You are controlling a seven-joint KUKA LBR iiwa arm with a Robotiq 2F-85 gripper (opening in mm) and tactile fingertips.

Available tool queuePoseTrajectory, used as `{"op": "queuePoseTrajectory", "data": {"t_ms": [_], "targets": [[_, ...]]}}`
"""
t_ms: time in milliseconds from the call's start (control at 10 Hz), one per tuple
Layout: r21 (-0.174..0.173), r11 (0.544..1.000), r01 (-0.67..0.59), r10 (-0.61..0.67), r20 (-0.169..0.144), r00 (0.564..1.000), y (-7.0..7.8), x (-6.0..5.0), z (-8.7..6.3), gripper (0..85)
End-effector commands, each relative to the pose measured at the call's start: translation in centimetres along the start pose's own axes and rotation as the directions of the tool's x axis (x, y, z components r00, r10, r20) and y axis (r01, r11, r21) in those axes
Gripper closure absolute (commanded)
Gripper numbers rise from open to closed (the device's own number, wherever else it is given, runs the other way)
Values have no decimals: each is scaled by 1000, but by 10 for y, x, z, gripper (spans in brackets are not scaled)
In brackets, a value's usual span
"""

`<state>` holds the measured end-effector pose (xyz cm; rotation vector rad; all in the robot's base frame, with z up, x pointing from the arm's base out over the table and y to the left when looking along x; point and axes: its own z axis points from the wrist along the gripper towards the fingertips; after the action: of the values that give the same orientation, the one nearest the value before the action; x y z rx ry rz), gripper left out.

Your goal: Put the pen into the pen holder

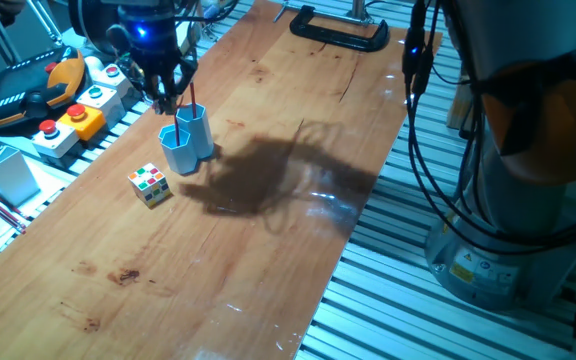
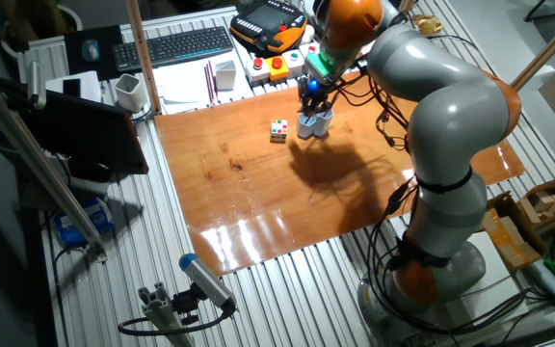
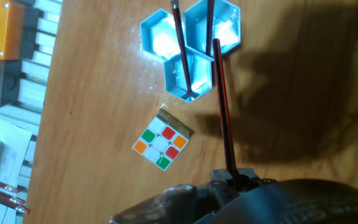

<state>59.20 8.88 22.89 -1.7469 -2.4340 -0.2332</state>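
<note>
The light-blue pen holder point(image 3: 160, 38) of joined hexagonal tubes stands on the wooden table; it also shows in one fixed view point(image 1: 188, 142) and in the other fixed view point(image 2: 314, 124). My gripper point(image 3: 234, 178) is shut on a thin red pen point(image 3: 224, 112) and hangs straight above the holder point(image 1: 168, 85) point(image 2: 311, 92). The pen points down, with its tip at the rim of one tube. A second red pen point(image 3: 182, 56) stands leaning inside a neighbouring tube.
A small colour cube point(image 3: 161, 142) point(image 1: 149, 184) lies just beside the holder. Button boxes point(image 1: 78, 112) and a teach pendant point(image 1: 23, 90) line the table's edge. A white box point(image 1: 10, 175) stands off the table and a black clamp point(image 1: 338, 32) sits at the table's far end.
</note>
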Motion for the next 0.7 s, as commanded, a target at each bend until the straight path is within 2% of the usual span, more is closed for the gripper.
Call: {"op": "queuePoseTrajectory", "data": {"t_ms": [0, 300, 600], "targets": [[-4, 1000, -5, 5, -10, 1000, 0, -3, 0, 840], [0, 1000, -26, 26, -41, 999, 1, -7, 2, 840], [-2, 996, -87, 86, -54, 995, 2, -10, 2, 840]]}}
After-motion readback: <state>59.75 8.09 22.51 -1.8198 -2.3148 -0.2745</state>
